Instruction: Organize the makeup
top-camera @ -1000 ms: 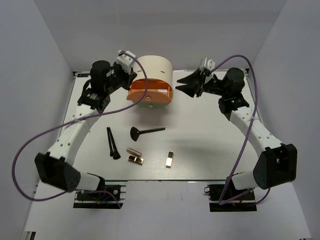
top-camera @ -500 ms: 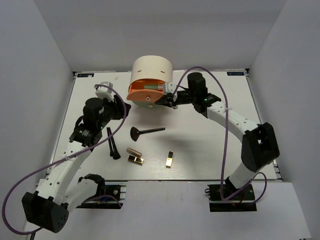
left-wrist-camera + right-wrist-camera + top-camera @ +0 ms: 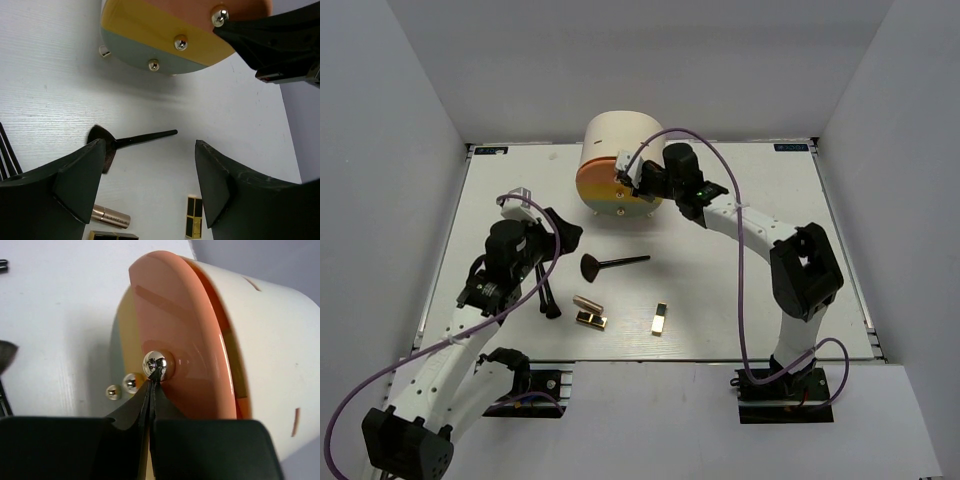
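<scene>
Now left claw (image 3: 558, 232) is wide open and holds nothing. It hangs over the desk (image 3: 750, 290), front-left of the round box (image 3: 620, 140). A second ago it was shut up against the box's left side, so it has let go and backed off.

Two thin black brushes (image 3: 544, 288) lie just by it, well front-left of the box. Next, fan brush (image 3: 610, 263) sits in front of the box, framed between the open fingers in the left wrist view. Then lipstick (image 3: 587, 302) and one gold-black case (image 3: 591, 319) lie just beside each other, further in front of the box. The second case (image 3: 661, 319) lies apart, front-right.

The top drawer (image 3: 190, 325) was swung out a second ago and is now nearly closed, still slightly ajar. Meanwhile right claw (image 3: 636, 185), open off to the box's right a second ago, is closed. Its tips press on the drawer's knob (image 3: 156, 361), not around it.

Judgement: the drawer is still being pushed shut. Six pieces remain on the desk, and the fan brush looks next.
</scene>
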